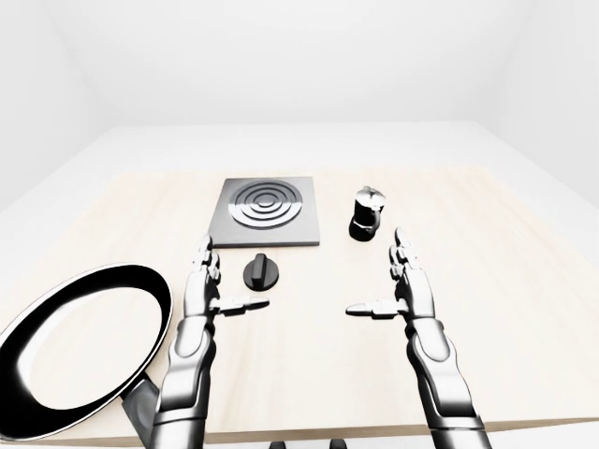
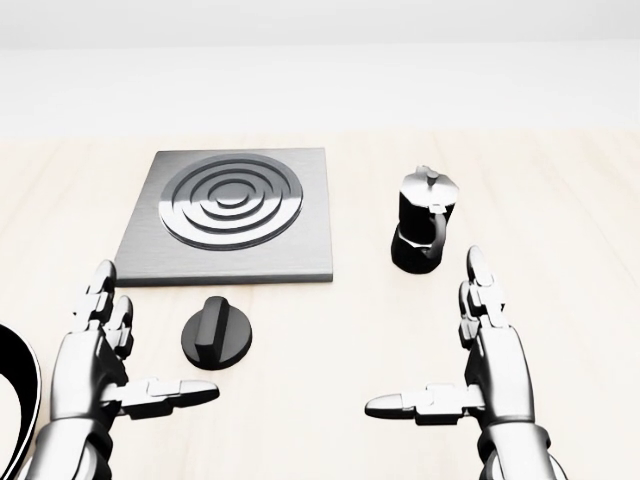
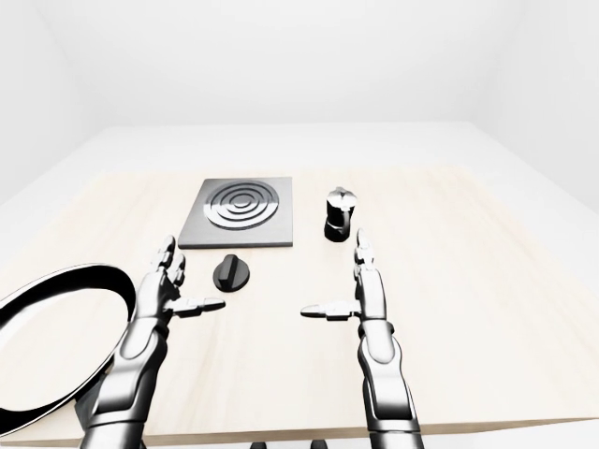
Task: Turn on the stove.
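Your target is the black knob (image 2: 216, 336), lying on the table (image 2: 330, 330) just below the stove plate (image 2: 232, 214) in the head view; nothing grips it, so the turn looks wholly undone. Your left hand (image 2: 95, 362) hovers just left of the knob, fingers spread, thumb pointing toward it, holding nothing. Your right hand (image 2: 478, 365) is likewise open and empty, well apart to the right, below the moka pot (image 2: 424, 232). A frying pan (image 1: 80, 346) sits at far left.
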`<state>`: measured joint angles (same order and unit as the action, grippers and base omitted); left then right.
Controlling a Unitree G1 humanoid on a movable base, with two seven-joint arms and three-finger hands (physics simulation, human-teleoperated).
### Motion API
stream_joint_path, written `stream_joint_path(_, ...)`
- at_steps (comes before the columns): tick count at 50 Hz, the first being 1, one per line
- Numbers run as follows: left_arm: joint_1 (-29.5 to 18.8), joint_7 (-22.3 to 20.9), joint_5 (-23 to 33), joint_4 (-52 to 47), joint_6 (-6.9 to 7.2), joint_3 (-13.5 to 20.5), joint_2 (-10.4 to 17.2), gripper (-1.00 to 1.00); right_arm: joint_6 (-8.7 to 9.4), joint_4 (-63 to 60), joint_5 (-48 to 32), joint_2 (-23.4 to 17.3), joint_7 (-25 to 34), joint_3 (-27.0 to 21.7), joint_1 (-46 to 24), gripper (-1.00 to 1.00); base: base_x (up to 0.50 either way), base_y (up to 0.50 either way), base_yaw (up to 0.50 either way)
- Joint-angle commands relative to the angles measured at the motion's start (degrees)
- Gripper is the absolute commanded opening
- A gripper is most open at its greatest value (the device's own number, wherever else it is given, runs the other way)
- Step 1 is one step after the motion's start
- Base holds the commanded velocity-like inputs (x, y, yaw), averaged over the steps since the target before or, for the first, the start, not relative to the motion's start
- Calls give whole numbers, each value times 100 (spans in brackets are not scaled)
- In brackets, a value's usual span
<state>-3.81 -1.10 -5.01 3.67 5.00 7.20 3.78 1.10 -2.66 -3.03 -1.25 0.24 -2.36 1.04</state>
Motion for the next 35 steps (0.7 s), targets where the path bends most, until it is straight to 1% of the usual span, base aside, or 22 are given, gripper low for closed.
stream_joint_path(1,-136,27,74,238,0,-21,43,100,27,-25,15,1,8,1,11,100,0,0,0)
stream_joint_path(7,-138,11,120,311,0,-42,39,100,-10,43,27,1,15,-4,5,100,0,0,0)
stream_joint_path(9,-134,12,214,309,0,-86,43,100,-35,84,41,4,16,-4,4,100,0,0,0)
stream_joint_path(11,-138,3,242,307,0,-89,41,100,-9,59,42,4,16,0,5,100,0,0,0)
stream_joint_path(13,-171,-7,349,390,0,-125,54,100,-31,72,41,0,16,-2,2,100,0,0,0)
stream_joint_path(14,-177,-16,382,391,0,-138,51,100,-5,53,45,2,17,-1,6,100,0,0,0)
stream_joint_path(17,-192,-37,494,420,0,-177,46,100,-8,62,50,4,18,1,10,100,0,0,0)
stream_joint_path(25,-264,-72,609,468,0,-220,24,100,40,27,56,2,18,-1,-3,100,0,0,0)
stream_joint_path(35,-316,-110,705,512,0,-302,-18,100,2,93,73,0,24,-6,-9,100,0,0,0)
